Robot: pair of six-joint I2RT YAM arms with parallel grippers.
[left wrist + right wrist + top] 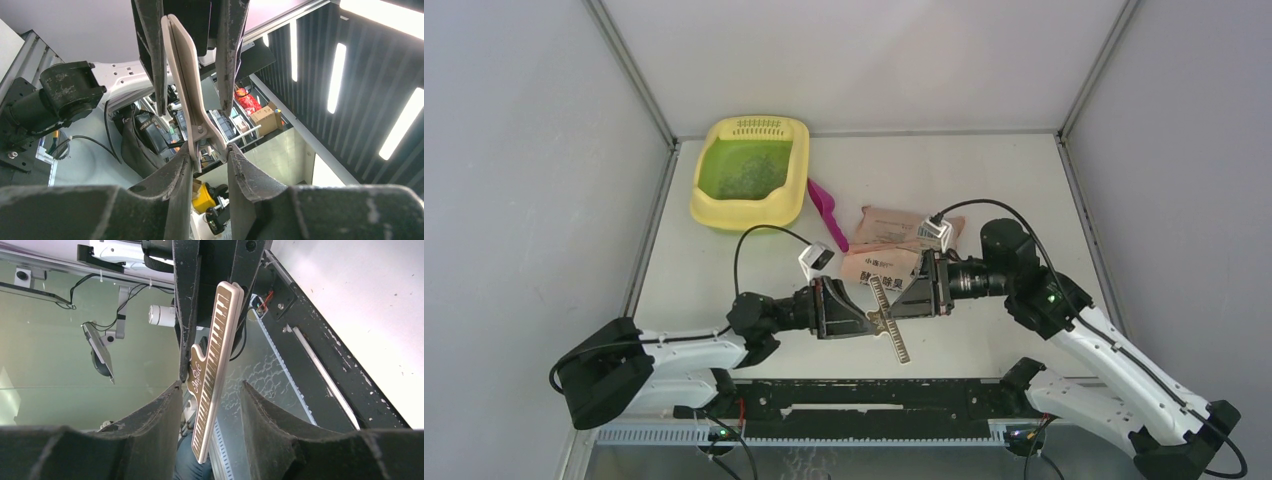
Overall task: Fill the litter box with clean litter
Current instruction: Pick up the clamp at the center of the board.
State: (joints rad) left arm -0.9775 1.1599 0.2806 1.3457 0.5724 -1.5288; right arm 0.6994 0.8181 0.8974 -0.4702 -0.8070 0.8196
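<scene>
We see the litter box [724, 218] at the far left of the table [1014, 180], close to the back corner, with its slotted grille [759, 127] at the far end. The clean litter [746, 172] lies inside it as a thin speckled layer over the green floor. The magenta scoop [824, 208] lies just beside the box's right wall. It sits between the box and the peach bag [892, 248], which lies flat mid-table, printed side up. Both arms meet nose to nose over the near middle of the table, in front of the bag and well apart from the box. Between them is a long beige sealing clip [892, 330], tilted, with its lower end pointing toward the near edge. The left gripper [871, 318] is clamped on the clip. In the left wrist view its fingers [186, 165] pinch the hinge end, and the clip arms run up and away between the other gripper's fingers. The right gripper [902, 305] straddles the same clip from the other side. In the right wrist view we see the piano-key face of the clip between its fingers [167, 410], close to one pad and with a clear gap to the other, so its jaws are apart and not gripping. Neither gripper touches the bag, scoop or box.
</scene>
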